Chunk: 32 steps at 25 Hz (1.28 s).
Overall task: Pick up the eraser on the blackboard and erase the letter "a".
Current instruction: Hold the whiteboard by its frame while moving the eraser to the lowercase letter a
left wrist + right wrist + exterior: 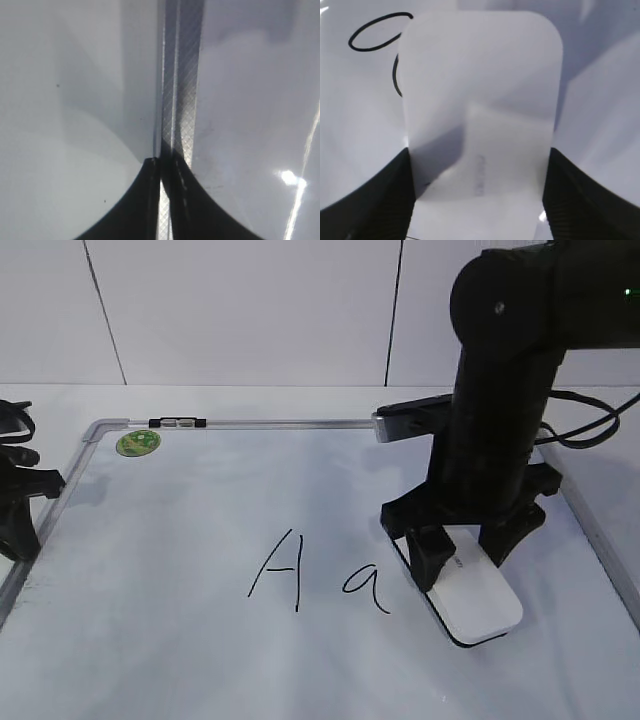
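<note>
The white eraser (480, 605) lies on the blackboard (200, 520), just right of the small letter "a" (365, 588). My right gripper (462, 562) straddles the eraser's far end, its black fingers pressed against both long sides. In the right wrist view the eraser (480, 100) fills the space between the fingers (477, 195), and the "a" (375, 35) shows at the upper left, partly hidden by the eraser. My left gripper (15, 510) is shut and empty at the board's left frame; its closed tips (162, 165) hover over the metal frame strip (180, 100).
A taller capital "A" (280, 570) is written left of the "a". A round green sticker (138, 443) and a small marker pen (177, 423) sit at the board's far left corner. The board's right frame (610, 550) runs close to my right arm.
</note>
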Available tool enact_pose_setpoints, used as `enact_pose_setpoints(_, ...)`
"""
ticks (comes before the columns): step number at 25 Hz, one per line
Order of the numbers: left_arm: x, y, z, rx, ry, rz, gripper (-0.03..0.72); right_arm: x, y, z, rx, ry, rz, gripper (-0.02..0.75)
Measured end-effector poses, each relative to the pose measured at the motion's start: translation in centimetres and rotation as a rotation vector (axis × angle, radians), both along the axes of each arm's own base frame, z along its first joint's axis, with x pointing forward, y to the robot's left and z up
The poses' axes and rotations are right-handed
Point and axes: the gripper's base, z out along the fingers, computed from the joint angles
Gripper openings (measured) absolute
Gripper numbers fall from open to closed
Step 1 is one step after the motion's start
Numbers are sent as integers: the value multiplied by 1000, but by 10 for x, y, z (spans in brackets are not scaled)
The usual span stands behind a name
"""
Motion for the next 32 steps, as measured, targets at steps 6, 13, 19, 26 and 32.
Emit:
enact_pose_setpoints(6, 0, 0, 0, 0, 0, -2, 15, 0, 6, -8, -19, 16, 15, 531)
enact_pose_setpoints(13, 0, 0, 0, 0, 0, -2, 15, 11, 13, -19, -27, 26, 16, 531)
enact_pose_setpoints(19, 0, 0, 0, -1, 0, -1, 15, 26, 26, -20, -9, 2, 21, 531)
enact_pose_setpoints(26, 0, 0, 0, -2, 0, -1, 15, 31, 31, -34, -22, 27, 24, 531)
enact_pose_setpoints(32, 0, 0, 0, -2, -1, -2, 15, 31, 32, -35, -23, 28, 26, 531)
